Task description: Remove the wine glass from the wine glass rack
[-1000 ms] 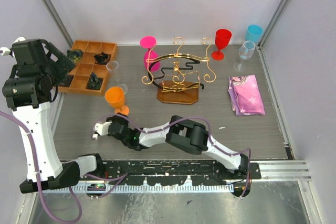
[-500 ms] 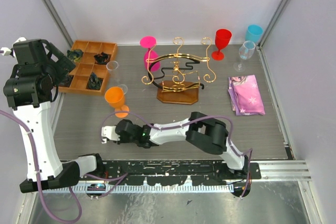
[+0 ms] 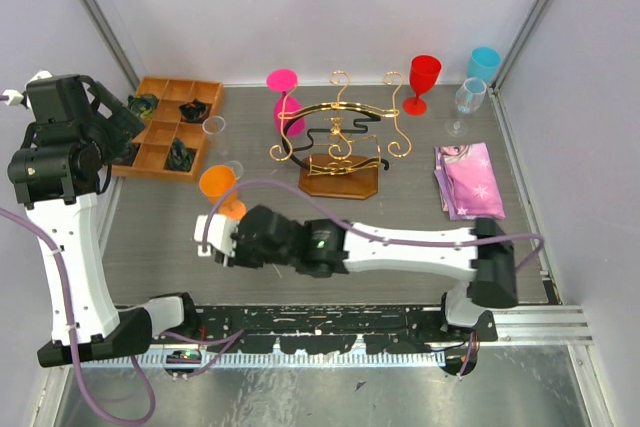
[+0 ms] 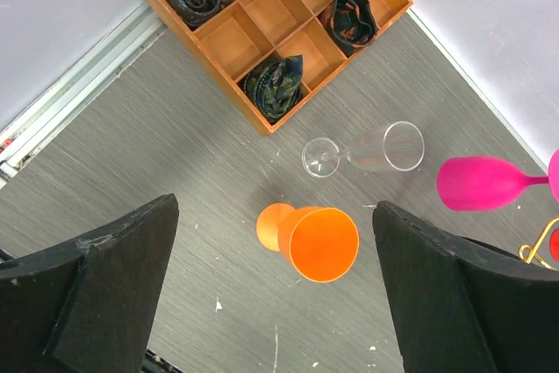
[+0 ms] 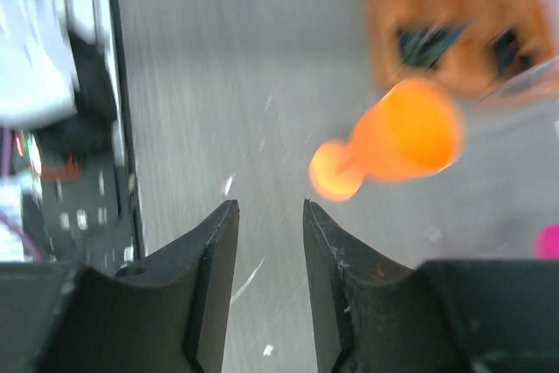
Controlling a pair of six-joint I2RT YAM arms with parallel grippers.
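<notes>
The rack [image 3: 340, 142] stands on its brown base in the middle of the far part of the table [image 3: 400, 227]. A pink glass [image 3: 287, 99] is at the rack's left end, upside down with its foot on top; it seems to hang from the gold wire there, but the contact is too small to see well. Just to the left of the rack a clear glass [image 3: 215, 130] stands next to the tray [image 3: 165, 127], which holds dark rolled cloths. An orange glass [image 3: 220, 187] stands a little nearer to the arms. On the right of the rack there are a red glass [image 3: 423, 79], a second clear glass [image 3: 468, 102] and a blue cup [image 3: 484, 62] along the back, and a pink folded cloth [image 3: 468, 179] lies in front of them. The right gripper [image 3: 207, 237] is stretched far across to the left side, well above the table and near the orange glass but not touching it. Its jaws have only a narrow gap and nothing is between them. The left gripper [image 4: 273, 211] hangs high above the tray's side, looking down on the orange glass, with its jaws wide apart and empty.
</notes>
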